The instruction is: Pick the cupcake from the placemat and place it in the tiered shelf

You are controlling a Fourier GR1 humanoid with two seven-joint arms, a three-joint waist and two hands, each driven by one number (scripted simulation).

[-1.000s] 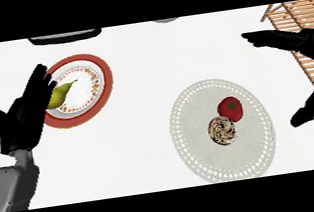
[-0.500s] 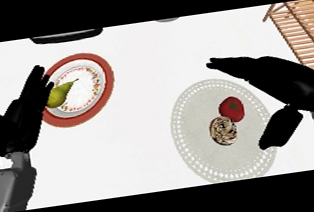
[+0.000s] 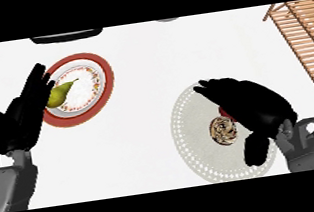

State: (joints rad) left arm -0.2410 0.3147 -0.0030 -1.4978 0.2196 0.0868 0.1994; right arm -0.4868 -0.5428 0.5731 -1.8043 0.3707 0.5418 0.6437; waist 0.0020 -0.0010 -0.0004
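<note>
A white counter (image 3: pixel 145 54) fills the view from above. At its far right stands the wooden tiered shelf (image 3: pixel 308 46), its slatted racks running along the right edge. Near the right, a round pale placemat (image 3: pixel 192 123) with a dotted lace border lies on the counter. On the far left sits a plate (image 3: pixel 100 78) with a red rim and a white centre, holding a green pear (image 3: pixel 58 94).

The right hand (image 3: pixel 253 104) hangs over the placemat, palm down, its fingers loosely spread and reaching toward the far left, the thumb pointing near — it holds nothing. The left hand (image 3: pixel 23 116) rests open at the left edge, fingers up, partly covering the plate's left side.

The cupcake (image 3: pixel 223 131) sits on the placemat, just left of the right hand's palm — brown and white swirled top showing, its right side not covered by the hand. A sliver of something red (image 3: pixel 223 114) shows just beyond it, mostly covered by the hand.
</note>
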